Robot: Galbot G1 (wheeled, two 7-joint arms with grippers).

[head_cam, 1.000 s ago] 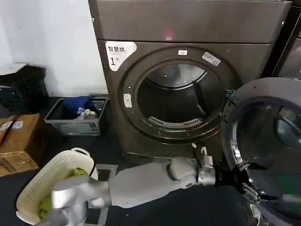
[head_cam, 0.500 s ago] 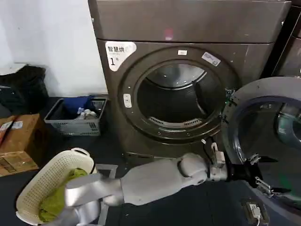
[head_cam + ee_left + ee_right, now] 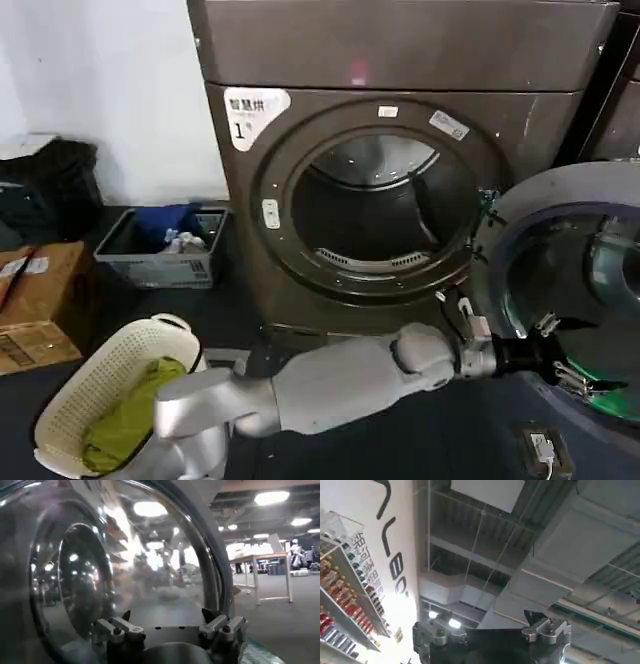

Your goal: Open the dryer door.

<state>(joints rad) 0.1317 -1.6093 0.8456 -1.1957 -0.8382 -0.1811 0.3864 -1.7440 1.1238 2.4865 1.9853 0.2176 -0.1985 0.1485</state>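
Already open: door [image 3: 575, 290] swung well clear of the dryer [image 3: 400, 180], drum mouth fully exposed.

Door hangs at 3 o'clock of the drum opening in the head view, grey inner face toward the camera; judged done or nearly so, only a last push and withdrawal left. Left gripper [image 3: 560, 368] reaches across to the door's lower inner rim at about 5 o'clock of the opening; in the left wrist view its jaws stand spread, nothing pinched, chrome rim and glass just ahead. Contact with the door: cannot tell. Right gripper [image 3: 492, 632] points at the ceiling, jaws spread, idle. Door's right edge is cut off; hinge hard to make out.
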